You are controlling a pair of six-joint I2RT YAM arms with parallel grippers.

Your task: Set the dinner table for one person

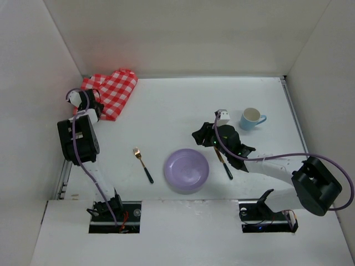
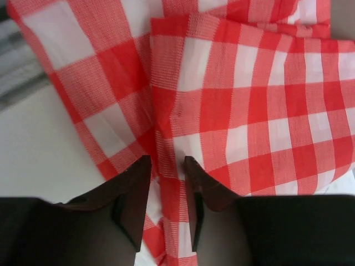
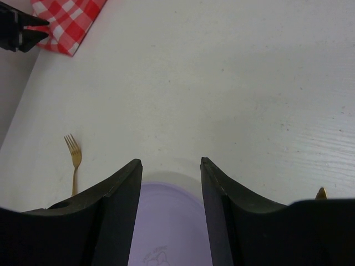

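The white dinner table [image 1: 166, 111] holds a lilac plate [image 1: 186, 170] at the near middle, a gold fork with a black handle [image 1: 143, 164] left of it and a gold, black-handled knife [image 1: 226, 169] right of it, partly under my right arm. A red-and-white checked cloth [image 1: 113, 88] lies at the far left corner. My left gripper [image 1: 95, 106] is at its near edge; in the left wrist view [image 2: 167, 160] the jaws are open around a raised fold of the cloth [image 2: 249, 100]. My right gripper [image 1: 199, 136] is open and empty over the plate's far rim [image 3: 166, 221].
A light blue mug [image 1: 252, 118] stands at the right, behind my right wrist. Tall white panels wall the table on the left, back and right. The right wrist view also shows the fork [image 3: 73, 158], the cloth [image 3: 69, 19] and the knife tip [image 3: 321, 193].
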